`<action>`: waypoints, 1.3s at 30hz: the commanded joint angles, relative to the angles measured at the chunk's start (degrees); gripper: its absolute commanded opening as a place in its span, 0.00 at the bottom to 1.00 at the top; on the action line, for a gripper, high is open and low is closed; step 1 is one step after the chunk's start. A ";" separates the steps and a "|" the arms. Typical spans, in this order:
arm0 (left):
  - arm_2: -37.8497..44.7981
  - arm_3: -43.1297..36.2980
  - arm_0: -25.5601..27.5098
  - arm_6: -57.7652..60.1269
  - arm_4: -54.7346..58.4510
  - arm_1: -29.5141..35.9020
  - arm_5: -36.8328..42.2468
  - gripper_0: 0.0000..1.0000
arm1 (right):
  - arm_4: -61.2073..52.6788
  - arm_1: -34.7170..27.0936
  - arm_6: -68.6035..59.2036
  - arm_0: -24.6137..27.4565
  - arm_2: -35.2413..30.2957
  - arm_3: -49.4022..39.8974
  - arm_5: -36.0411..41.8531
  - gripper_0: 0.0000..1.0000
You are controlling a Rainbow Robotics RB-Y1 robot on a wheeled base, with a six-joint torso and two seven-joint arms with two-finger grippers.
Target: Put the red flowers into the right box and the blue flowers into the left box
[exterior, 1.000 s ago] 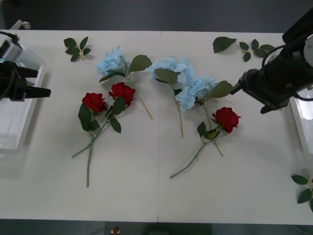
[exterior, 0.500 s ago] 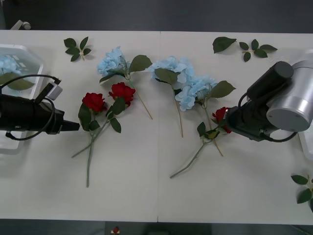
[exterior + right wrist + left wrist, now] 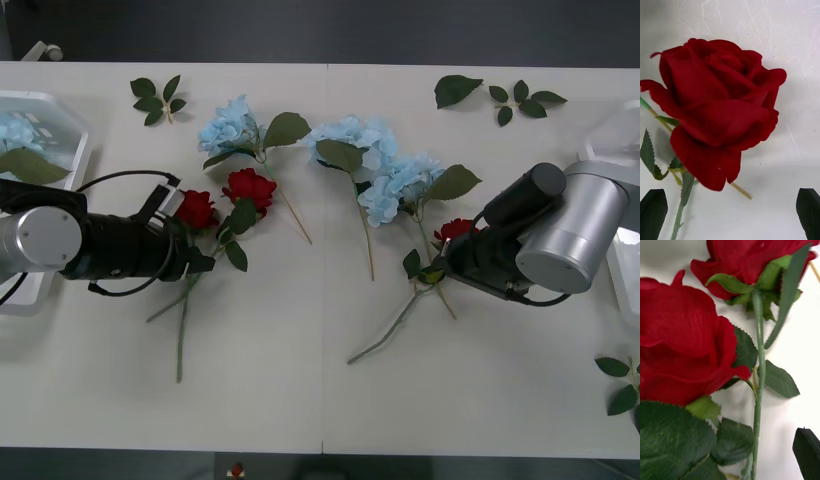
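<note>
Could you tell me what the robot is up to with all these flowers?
It is sorting them. The left gripper is at the pair of red roses on the table's left, and the right gripper, fingers open, is at the lone red rose. One blue flower already lies in the left box; three blue flowers remain on the table.

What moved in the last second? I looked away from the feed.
Both arms swung in from the boxes: the left pincer reached the two left roses, the right pincer the right rose. Both are open, nothing grasped. The flowers lie unmoved.
</note>
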 commanded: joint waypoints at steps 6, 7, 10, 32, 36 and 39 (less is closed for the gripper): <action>0.94 -0.52 -0.02 6.43 -9.92 -1.47 -0.73 0.26 | 2.65 5.33 3.97 -0.27 -0.41 7.19 -3.08 1.00; 0.94 -0.61 -0.02 6.43 -9.92 -1.47 -0.73 0.05 | 3.00 6.03 4.23 -0.18 -0.41 8.07 -3.25 1.00; 1.03 -0.61 -0.10 6.52 -9.04 -1.47 -0.73 0.00 | 3.44 6.91 4.76 -0.27 -0.41 9.82 -3.78 1.00; 1.91 -13.35 0.07 5.20 11.35 14.79 2.08 0.00 | 4.67 9.20 6.16 -0.27 -0.41 14.31 -5.19 0.00; 4.99 -17.31 0.69 3.97 23.39 17.86 5.51 0.00 | 5.02 10.52 6.43 -0.27 -0.41 16.42 -6.51 0.00; 9.38 -18.89 2.45 3.18 29.72 15.40 6.91 0.00 | 4.58 10.43 6.78 -0.71 -0.41 16.85 -7.21 0.00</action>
